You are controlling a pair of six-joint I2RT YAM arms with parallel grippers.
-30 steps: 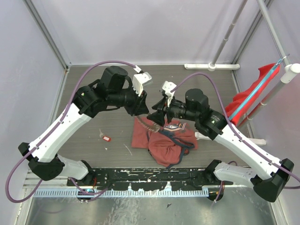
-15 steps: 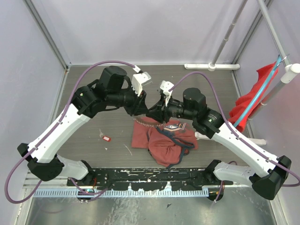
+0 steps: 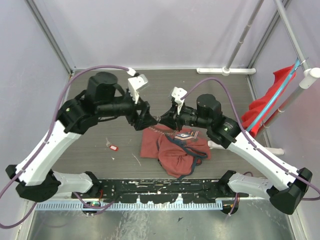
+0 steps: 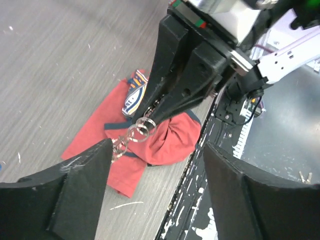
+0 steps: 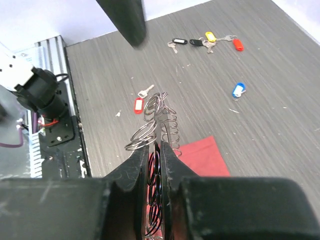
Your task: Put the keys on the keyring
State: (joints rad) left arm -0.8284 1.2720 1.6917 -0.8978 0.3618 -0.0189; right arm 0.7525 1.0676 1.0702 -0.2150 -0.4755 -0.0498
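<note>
My right gripper [image 5: 155, 149] is shut on the keyring [image 5: 160, 117], a wire loop hung with small silvery split rings, and holds it above the dark-red bag [image 5: 202, 152]. In the top view the right gripper [image 3: 164, 120] and the keyring [image 3: 156, 128] sit mid-table. My left gripper [image 3: 144, 118] faces them from the left, open and holding nothing. The left wrist view shows the left gripper [image 4: 157, 150] spread wide, with the keyring [image 4: 136, 134] dangling beyond its fingers. Loose keys lie on the table: a red key [image 5: 139, 104], a blue key [image 5: 238, 90], and a cluster of black, yellow and red keys [image 5: 207, 40].
The dark-red bag [image 3: 172, 150] lies crumpled in the middle of the table. One red key [image 3: 113, 147] rests left of it. A red cloth [image 3: 270, 97] hangs on the frame at the right. A black rail [image 3: 160, 187] runs along the near edge.
The left gripper has opened and drawn back to the left, away from the keyring. The right gripper has closed onto the keyring.
</note>
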